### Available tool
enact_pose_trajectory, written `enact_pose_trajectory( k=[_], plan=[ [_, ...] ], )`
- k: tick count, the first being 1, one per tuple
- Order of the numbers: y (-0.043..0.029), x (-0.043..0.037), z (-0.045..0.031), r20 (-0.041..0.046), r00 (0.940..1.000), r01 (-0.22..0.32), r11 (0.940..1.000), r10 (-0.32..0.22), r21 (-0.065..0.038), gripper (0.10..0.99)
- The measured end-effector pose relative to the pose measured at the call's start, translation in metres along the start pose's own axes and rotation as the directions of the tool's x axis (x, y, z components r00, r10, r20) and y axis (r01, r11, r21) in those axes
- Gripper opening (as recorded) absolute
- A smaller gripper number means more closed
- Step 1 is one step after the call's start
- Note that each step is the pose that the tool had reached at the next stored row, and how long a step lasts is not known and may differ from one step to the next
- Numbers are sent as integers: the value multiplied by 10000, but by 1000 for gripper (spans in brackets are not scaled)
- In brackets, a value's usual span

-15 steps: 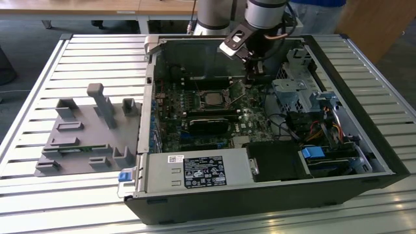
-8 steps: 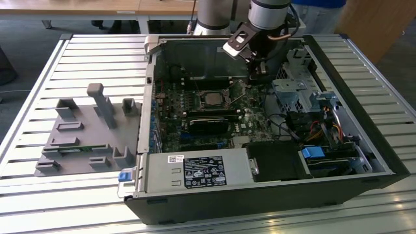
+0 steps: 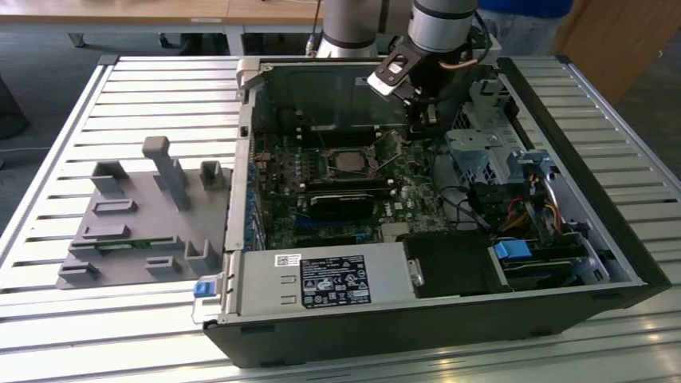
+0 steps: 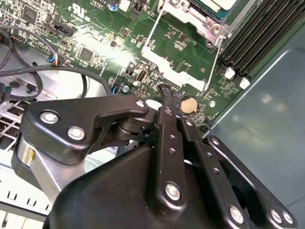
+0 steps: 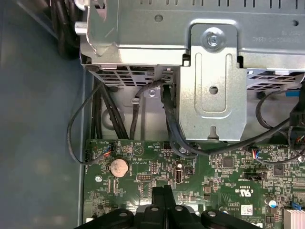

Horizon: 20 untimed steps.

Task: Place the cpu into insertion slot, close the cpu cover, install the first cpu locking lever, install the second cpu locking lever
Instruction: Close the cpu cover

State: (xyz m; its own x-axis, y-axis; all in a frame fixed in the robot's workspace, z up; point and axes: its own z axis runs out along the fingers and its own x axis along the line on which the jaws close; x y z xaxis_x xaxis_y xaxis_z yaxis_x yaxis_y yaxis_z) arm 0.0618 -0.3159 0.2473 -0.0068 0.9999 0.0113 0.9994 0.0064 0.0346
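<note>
Slatted metal table (image 3: 64, 144) carries an open computer case (image 3: 426, 335), with a grey fixture (image 3: 139, 223) lying at the case's nine o'clock in the exterior view. That view takes in most of the green board. The insertion slot (image 3: 346, 161) sits near the board's middle, and the cpu (image 3: 346, 163) is a grey square inside its rim. The gripper (image 3: 429, 128) hangs at about the slot's two o'clock, low over the board, with the arm (image 3: 442, 24) rising above it.

In the second wrist view the cpu cover (image 4: 167, 67) stands swung open off the slot, and green board shows through its window. The gripper (image 4: 164, 93) ends just beside the cover's near rail; whether they touch is unclear. A coin battery (image 4: 189, 103) lies close by, and the cpu (image 4: 214, 4) is cut off at the picture's edge.

In the first wrist view the gripper (image 5: 162, 191) has its fingers pressed together, with nothing seen between them. Beyond them are the battery (image 5: 118, 167), black cables (image 5: 169, 124) and a silver drive cage (image 5: 214, 81).

The locking levers show as thin lines in the exterior view.
</note>
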Motion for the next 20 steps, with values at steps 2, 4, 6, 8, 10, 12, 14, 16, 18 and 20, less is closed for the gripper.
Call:
enact_pose_trajectory(
  k=[2, 4, 6, 8, 10, 12, 14, 16, 18, 20],
  plan=[
    [-1, 0, 16, 1, 10000, -2, 10000, 2, 8, 106],
    [-1, 0, 31, 1, 10000, -1, 10000, 1, 11, 106],
    [-2, 0, 41, 2, 10000, 0, 10000, 0, 11, 106],
    [-19, 0, 42, 4, 10000, 1, 10000, -1, 11, 106],
    [-44, 1, 43, 2, 10000, 0, 10000, 0, 11, 106],
    [-70, 1, 43, 2, 10000, 0, 10000, 0, 11, 106],
    [-95, 1, 43, 2, 10000, 0, 10000, 0, 11, 106],
    [-163, 2, 42, 1, 10000, 0, 10000, 0, 11, 106],
    [-197, 2, 43, 2, 10000, 0, 10000, 0, 11, 106],
    [-219, 1, 44, 2, 10000, 0, 10000, 0, 11, 106]
  ],
)
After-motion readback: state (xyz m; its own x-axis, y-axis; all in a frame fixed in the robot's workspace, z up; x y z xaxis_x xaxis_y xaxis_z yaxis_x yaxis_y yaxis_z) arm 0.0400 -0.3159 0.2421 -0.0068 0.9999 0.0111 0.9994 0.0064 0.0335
